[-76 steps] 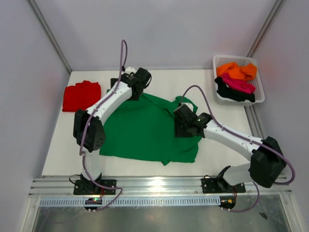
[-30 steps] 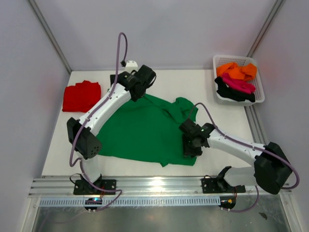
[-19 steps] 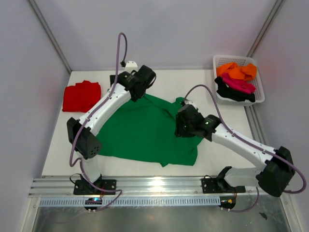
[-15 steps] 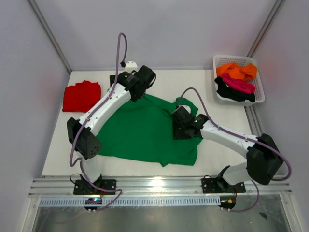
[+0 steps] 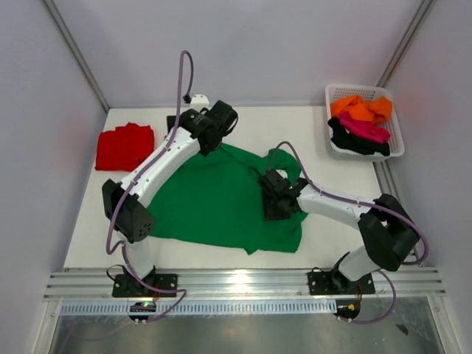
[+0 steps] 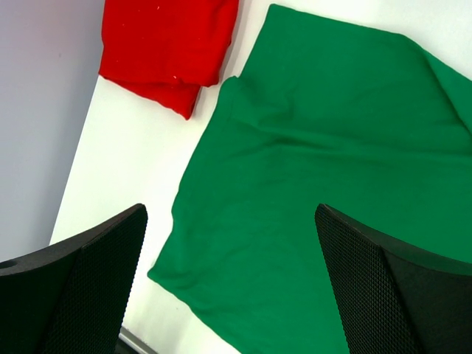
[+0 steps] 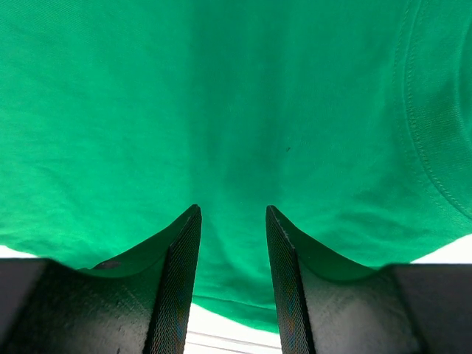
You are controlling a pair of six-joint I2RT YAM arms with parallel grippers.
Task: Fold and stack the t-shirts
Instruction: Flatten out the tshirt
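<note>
2 white-and-black arms, each trailing a mauve cable.
The left arm (image 5: 158, 164) and the right arm (image 5: 341, 206) are built alike: slim white links between bulky black joint housings (image 5: 131, 219), each arm rising from a black base plate (image 5: 144, 283) at the near edge. A thin mauve cable (image 5: 182, 77) runs outside the left arm, and a second cable (image 5: 295, 156) outside the right. The left gripper (image 6: 230, 214) has 2 broad black fingers (image 6: 85, 284), wedge-shaped, their faces covered in a fine dotted grid. The right gripper (image 7: 233, 210) has 2 black fingers (image 7: 179, 284) with the same fine-textured inner faces, tapering to curved tips.
</note>
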